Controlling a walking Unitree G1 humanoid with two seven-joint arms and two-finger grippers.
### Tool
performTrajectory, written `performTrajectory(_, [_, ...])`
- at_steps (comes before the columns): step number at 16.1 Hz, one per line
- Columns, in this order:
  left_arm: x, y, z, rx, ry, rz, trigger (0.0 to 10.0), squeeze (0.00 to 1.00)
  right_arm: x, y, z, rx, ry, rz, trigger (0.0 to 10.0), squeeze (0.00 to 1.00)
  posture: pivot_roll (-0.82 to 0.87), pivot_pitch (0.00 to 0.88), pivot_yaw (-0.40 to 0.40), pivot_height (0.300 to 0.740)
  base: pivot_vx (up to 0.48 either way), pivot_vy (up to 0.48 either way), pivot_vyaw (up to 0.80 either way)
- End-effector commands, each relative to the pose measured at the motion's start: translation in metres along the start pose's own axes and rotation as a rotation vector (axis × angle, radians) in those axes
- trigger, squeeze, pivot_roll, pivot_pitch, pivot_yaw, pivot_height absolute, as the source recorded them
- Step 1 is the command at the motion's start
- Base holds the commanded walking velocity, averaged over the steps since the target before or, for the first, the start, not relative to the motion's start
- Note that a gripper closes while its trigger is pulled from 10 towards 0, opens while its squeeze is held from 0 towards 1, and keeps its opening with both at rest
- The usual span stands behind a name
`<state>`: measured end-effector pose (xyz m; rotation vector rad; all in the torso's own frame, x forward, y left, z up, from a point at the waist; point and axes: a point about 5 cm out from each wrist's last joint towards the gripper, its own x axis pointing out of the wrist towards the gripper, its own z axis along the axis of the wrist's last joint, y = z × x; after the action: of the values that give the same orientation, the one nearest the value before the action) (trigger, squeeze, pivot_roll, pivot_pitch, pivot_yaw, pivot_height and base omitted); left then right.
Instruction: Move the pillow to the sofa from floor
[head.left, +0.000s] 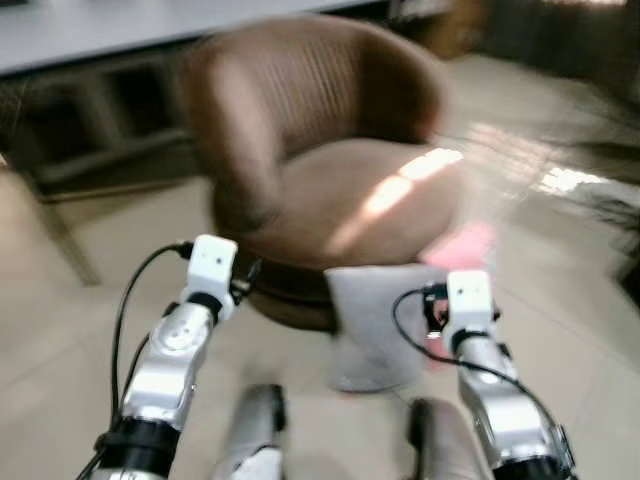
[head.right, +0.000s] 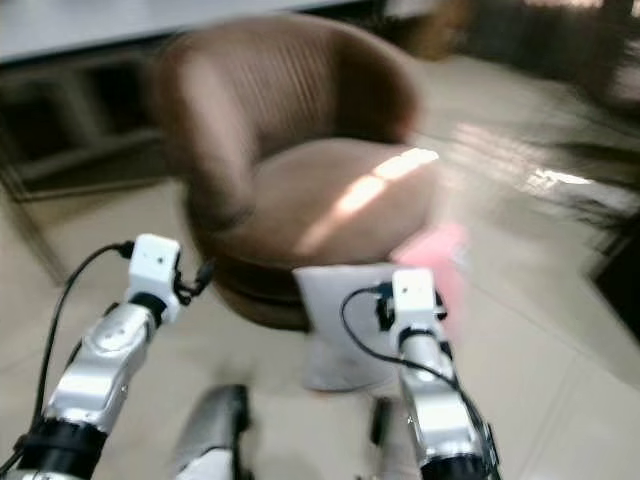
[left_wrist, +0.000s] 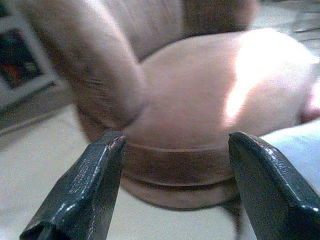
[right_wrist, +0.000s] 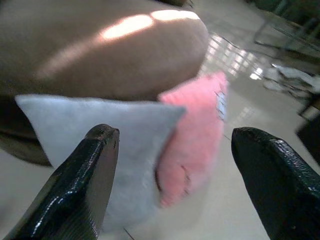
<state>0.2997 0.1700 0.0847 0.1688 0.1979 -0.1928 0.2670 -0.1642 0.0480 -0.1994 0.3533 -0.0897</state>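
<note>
A big round brown upholstered tub chair (head.left: 320, 180), the sofa here, stands on the pale tiled floor (head.left: 560, 330) with a stripe of sunlight across its seat. Propped against its front base, on the floor, is a light grey square fabric pillow (head.left: 375, 325), and tucked just behind it, on the robot's right, a fluffy pink cushion (right_wrist: 197, 135). Both silver arms reach forward. The right gripper (right_wrist: 170, 185) is spread wide and empty, aimed at the grey pillow's edge where it meets the pink one. The left gripper (left_wrist: 175, 185) is also gaping and holding nothing, pointed at the chair's base with the pillow's corner beside one finger. The picture is smeared, so I'd want the robot to settle first, then close in on the grey pillow from both sides, gripping well into the fabric and keeping clear of the pink cushion.
</note>
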Motion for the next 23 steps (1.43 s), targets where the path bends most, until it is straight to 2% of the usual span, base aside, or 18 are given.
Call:
performTrajectory(1, [0.0000, -0.0013, 0.0017, 0.000, -0.011, -0.008, 10.0, 0.00, 0.0021, -0.0019, 0.0080, -0.003, -0.030, 0.000, 10.0, 0.00, -0.03, 0.000, 0.038, 0.595, 0.285, 0.000, 0.00])
performTrajectory(8, [-0.0067, 0.0003, -0.0019, -0.005, -0.009, -0.006, 10.0, 0.00, -0.0036, 0.0012, 0.0017, 0.012, -0.014, 0.006, 10.0, 0.00, -0.03, 0.000, 0.036, 0.595, 0.292, 0.000, 0.00])
performTrajectory(23, [-0.0041, -0.0003, 0.0002, -0.007, -0.014, -0.003, 10.0, 0.00, 0.0020, -0.0013, 0.0074, 0.000, -0.029, 0.010, 10.0, 0.00, -0.03, 0.000, 0.035, 0.595, 0.293, 0.000, 0.00])
